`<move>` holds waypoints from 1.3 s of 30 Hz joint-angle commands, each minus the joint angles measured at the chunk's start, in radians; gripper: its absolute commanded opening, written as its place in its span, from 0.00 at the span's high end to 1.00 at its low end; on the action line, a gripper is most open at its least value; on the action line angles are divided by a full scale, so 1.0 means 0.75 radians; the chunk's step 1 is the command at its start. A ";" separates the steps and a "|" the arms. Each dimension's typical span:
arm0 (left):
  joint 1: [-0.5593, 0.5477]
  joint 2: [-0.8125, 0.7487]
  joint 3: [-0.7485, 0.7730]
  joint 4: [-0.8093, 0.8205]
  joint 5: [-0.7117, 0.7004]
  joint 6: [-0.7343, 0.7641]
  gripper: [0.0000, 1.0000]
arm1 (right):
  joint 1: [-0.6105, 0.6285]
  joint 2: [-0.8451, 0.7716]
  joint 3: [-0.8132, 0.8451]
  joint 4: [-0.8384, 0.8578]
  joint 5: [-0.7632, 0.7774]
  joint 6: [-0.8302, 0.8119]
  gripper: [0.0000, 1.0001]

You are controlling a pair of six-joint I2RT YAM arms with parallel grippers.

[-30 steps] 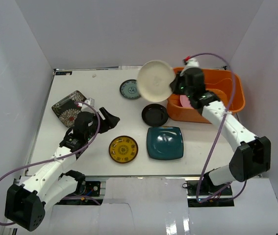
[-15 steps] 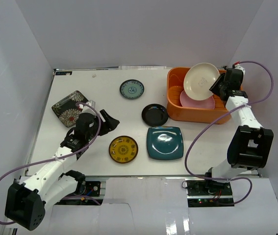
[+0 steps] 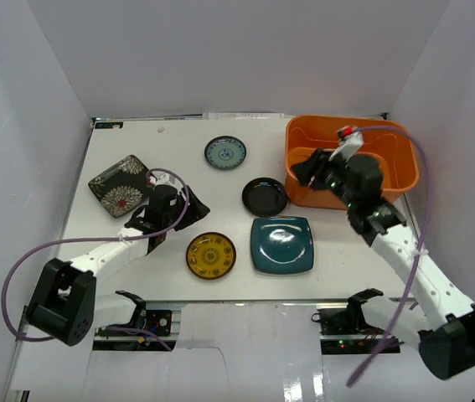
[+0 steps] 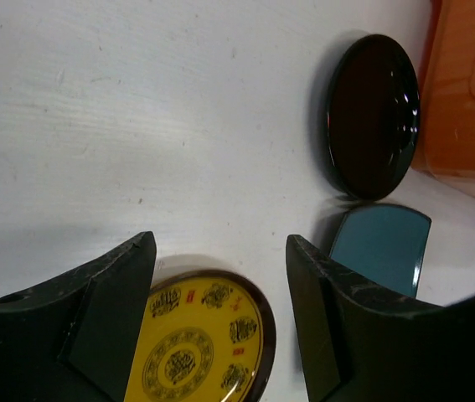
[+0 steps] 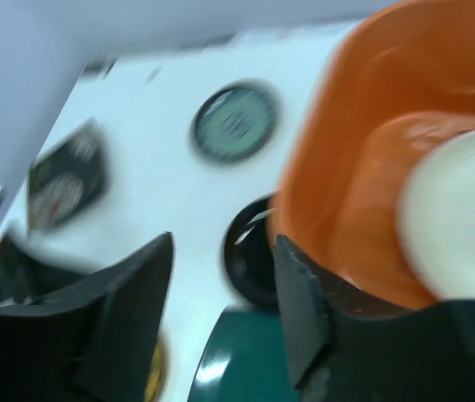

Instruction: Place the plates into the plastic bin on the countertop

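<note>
While the round cream plate [image 5: 459, 222] lies in the orange plastic bin [image 3: 400, 146] at the counter's [image 3: 170, 159] far right corner, the right gripper [image 5: 223, 251] hangs empty beside it, jaws parted. Also unclenched, the left gripper [image 4: 219, 247] hovers above the far rim of the round yellow-patterned plate [image 3: 211, 255]; grasping that rim likely comes next.

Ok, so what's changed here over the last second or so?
The right gripper swung the cream plate across over the plastic bin, let it go inside, then drew back toward the bin's left wall with its jaws open and empty. The left gripper stayed open by the yellow plate, though its arm shifted a little. The black plate, the teal square plate and the rest on the countertop kept their places.
</note>
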 commanded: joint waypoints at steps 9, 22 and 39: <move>0.110 0.611 0.494 0.161 -0.080 -0.116 0.24 | 0.896 0.179 -0.345 0.135 0.101 -0.003 0.65; 0.257 1.229 1.018 0.101 0.213 -0.132 0.24 | 0.811 0.889 0.122 0.100 -0.228 -0.145 0.29; 0.270 1.508 1.313 0.056 0.232 -0.079 0.76 | 0.764 0.960 -0.053 0.440 -0.636 0.049 0.92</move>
